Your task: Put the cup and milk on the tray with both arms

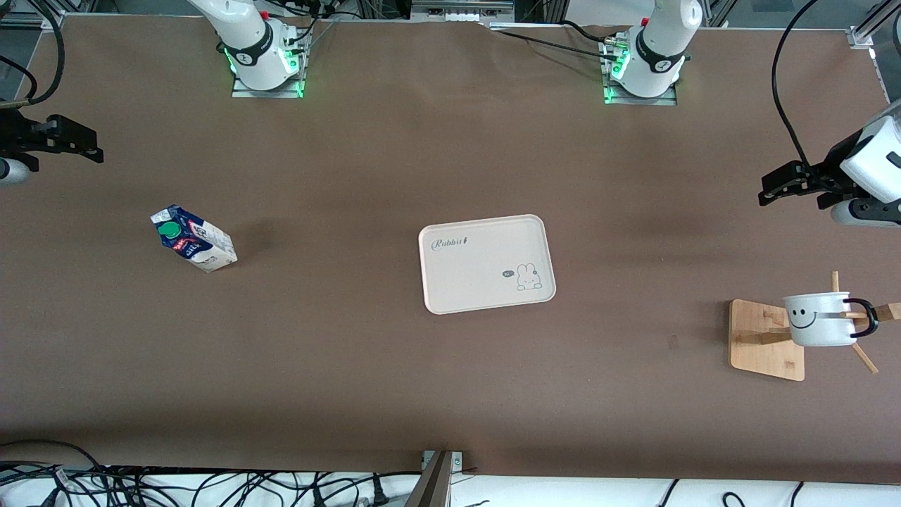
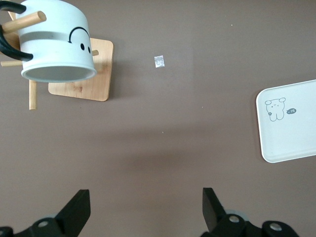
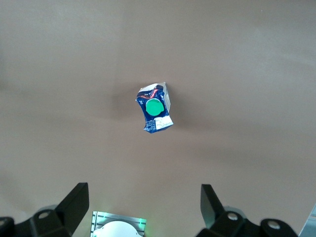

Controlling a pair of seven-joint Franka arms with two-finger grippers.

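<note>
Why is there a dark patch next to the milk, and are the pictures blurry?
Front view: the milk throws a soft shadow on the table toward the tray, and green lights glow at both arm bases. Left wrist view: the cup is sharp, with a faint shadow on the table. Right wrist view: the milk carton looks crisp.

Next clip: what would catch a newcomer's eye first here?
The smiley cup hanging on a wooden rack at the left arm's end of the table, then the white tray mid-table, bare. The milk stands alone toward the right arm's end.
</note>
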